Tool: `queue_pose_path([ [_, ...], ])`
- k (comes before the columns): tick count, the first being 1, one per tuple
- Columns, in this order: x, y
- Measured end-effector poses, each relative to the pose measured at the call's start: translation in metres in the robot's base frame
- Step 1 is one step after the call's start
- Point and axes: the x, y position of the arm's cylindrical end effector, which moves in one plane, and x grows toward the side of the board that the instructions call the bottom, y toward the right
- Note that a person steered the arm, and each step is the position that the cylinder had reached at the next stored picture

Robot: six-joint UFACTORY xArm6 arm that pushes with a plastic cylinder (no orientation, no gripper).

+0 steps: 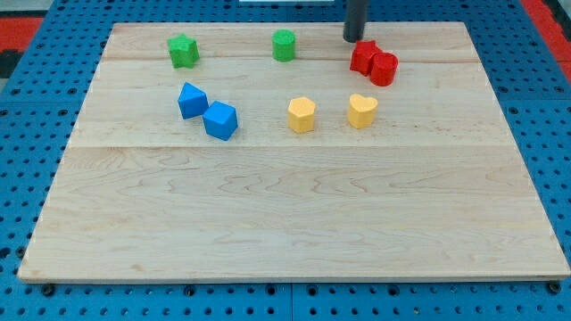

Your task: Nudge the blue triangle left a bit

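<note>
Two blue blocks sit close together at the view's left-centre. The upper-left one [192, 100] looks like the blue triangle. The lower-right one [220, 120] looks like a cube and touches it or nearly so. My dark rod comes down at the view's top, and my tip [354, 40] rests on the board just above-left of a red star-like block [363, 55]. My tip is far to the right of the blue blocks and a little higher in the view.
A red cylinder [384, 69] touches the red star's lower right. A green star [183, 51] and a green cylinder [284, 45] sit near the top edge. A yellow hexagon [302, 115] and a yellow heart [362, 111] lie mid-board. The wooden board [285, 223] lies on a blue pegboard.
</note>
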Motion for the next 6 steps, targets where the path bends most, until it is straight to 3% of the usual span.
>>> queue_pose_path([
  [2, 0.014, 0.0],
  [3, 0.044, -0.028],
  [6, 0.071, -0.116],
])
